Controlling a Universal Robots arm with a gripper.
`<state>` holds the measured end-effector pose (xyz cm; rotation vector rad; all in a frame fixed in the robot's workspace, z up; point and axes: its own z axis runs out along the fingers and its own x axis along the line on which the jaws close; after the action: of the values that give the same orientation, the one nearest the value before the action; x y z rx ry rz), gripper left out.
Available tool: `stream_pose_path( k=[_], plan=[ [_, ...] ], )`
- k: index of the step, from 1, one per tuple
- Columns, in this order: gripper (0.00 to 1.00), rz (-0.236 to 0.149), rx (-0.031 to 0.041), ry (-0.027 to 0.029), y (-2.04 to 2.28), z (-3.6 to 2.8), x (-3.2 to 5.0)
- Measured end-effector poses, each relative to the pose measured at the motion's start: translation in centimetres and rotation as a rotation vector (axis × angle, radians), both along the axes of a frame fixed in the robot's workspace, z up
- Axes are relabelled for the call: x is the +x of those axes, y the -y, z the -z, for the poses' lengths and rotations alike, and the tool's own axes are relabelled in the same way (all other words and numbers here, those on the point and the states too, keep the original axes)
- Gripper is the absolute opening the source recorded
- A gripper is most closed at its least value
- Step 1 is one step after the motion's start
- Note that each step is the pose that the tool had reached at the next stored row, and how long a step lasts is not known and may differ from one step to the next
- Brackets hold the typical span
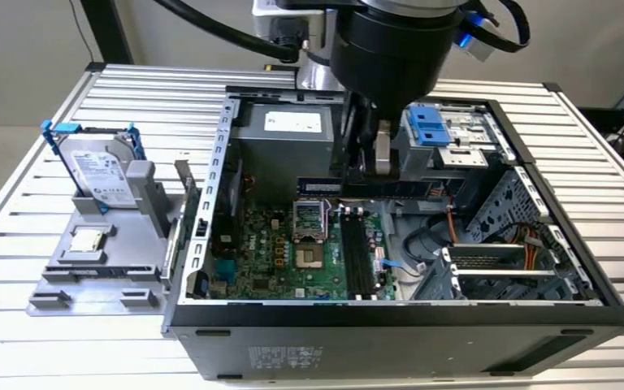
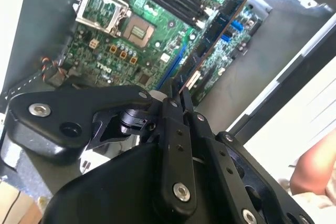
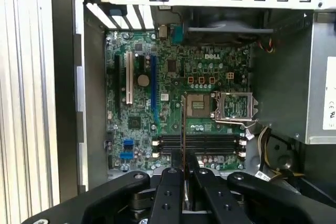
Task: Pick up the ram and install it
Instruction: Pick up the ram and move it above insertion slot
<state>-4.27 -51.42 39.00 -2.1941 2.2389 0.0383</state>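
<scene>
The black gripper point(image 1: 380, 172) is hanging inside the open dark metal computer case point(image 1: 399, 337), which is standing on the ribbed aluminium bench point(image 1: 62, 349). Its fingers point(image 2: 172, 109) are pinching the ram point(image 2: 215, 30), a long, thin dark circuit-board stick with a row of black chips. The ram is riding clear above the green motherboard point(image 3: 173, 77) and is not seated anywhere. In the exterior view its long axis is running from that view's left to its right, just under the gripper near the back of the case. The long black plastic memory slots point(image 1: 357, 256) are lying below and nearer the case front. They are appearing to run crosswise to the stick, so the two long axes are not lining up as things stand.
</scene>
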Motion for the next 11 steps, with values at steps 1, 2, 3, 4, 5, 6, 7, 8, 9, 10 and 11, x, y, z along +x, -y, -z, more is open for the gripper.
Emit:
stream_pose_path(
  k=[1,2,3,4,5,6,7,8,9,10,11],
  plan=[
    [0.0,0.0,0.0,-0.0001,0.0,0.0,0.32],
    [0.0,0.0,0.0,-0.0003,0.0,0.0,0.66],
    [0.0,0.0,0.0,-0.0004,0.0,0.0,0.95],
    [0.0,0.0,0.0,-0.0005,0.0,0.0,1.28],
    [0.0,0.0,0.0,-0.0006,0.0,0.0,1.6],
    [0.0,0.0,0.0,-0.0007,0.0,0.0,1.92],
    [0.0,0.0,0.0,-0.0009,0.0,0.0,2.25],
    [0.0,0.0,0.0,-0.001,0.0,0.0,2.57],
    [0.0,0.0,0.0,-0.0012,0.0,0.0,2.88],
    [0.0,0.0,0.0,-0.0012,0.0,0.0,3.15],
    [0.0,0.0,0.0001,-0.0013,0.0,0.0,3.42]
  ],
)
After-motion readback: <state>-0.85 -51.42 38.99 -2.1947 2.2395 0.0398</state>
